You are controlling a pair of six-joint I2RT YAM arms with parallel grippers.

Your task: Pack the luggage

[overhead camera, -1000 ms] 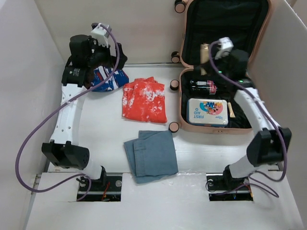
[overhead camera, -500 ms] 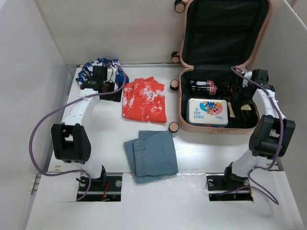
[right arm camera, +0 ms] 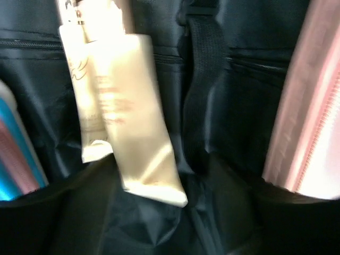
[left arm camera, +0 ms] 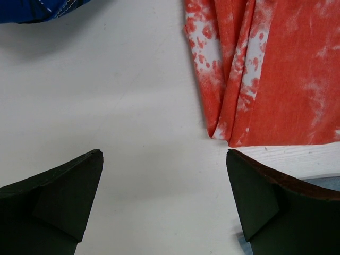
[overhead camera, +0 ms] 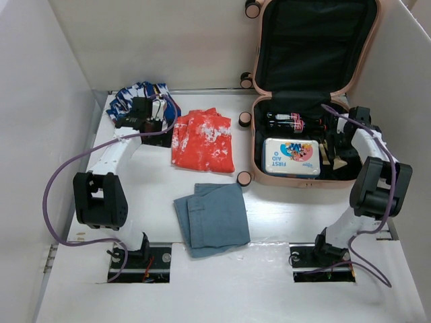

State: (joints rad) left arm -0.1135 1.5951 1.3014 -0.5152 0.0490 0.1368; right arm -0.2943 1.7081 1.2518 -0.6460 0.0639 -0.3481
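Blurred throughout the right wrist view: cream tubes (right arm camera: 127, 133), print unreadable. Cut off by the upper edge: luggage (overhead camera: 316, 47) in the top view, blue cloth (left arm camera: 37, 8) in the left wrist view.

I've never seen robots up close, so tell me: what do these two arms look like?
The left arm and the right arm are slim white links joined by chunky black joints. A purple cable loops along each. The left gripper ends in two dark, wedge-shaped fingers.
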